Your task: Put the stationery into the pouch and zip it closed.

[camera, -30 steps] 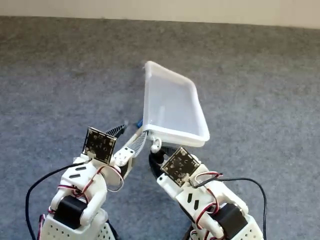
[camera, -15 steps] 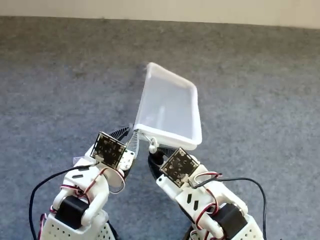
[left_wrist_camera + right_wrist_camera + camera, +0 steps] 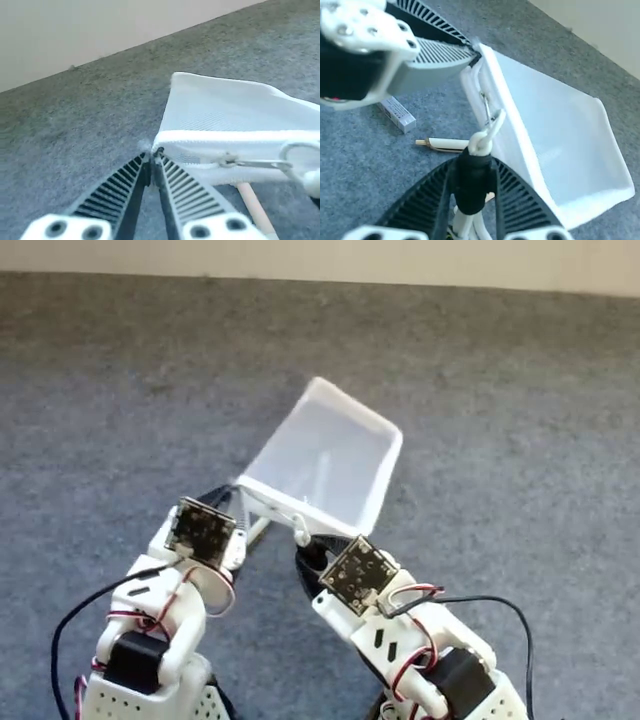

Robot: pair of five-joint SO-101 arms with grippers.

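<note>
Pouch [image 3: 322, 455] swings, near corner dragged left vs 1 s ago. I hold it btwn L gripper [image 3: 152, 163], pinched on its corner, and R gripper [image 3: 472, 169], clamped on zip pull [image 3: 485, 132]. Pencil [image 3: 442, 144] lies outside on carpet [image 3: 365, 165], so packing's not done.

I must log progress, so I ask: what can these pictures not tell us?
Pouch contents: high view, the cloudy fabric veils them.
Pen: right wrist view, the right gripper and pull cover one end.
Small box: right wrist view, too small to identify.
</note>
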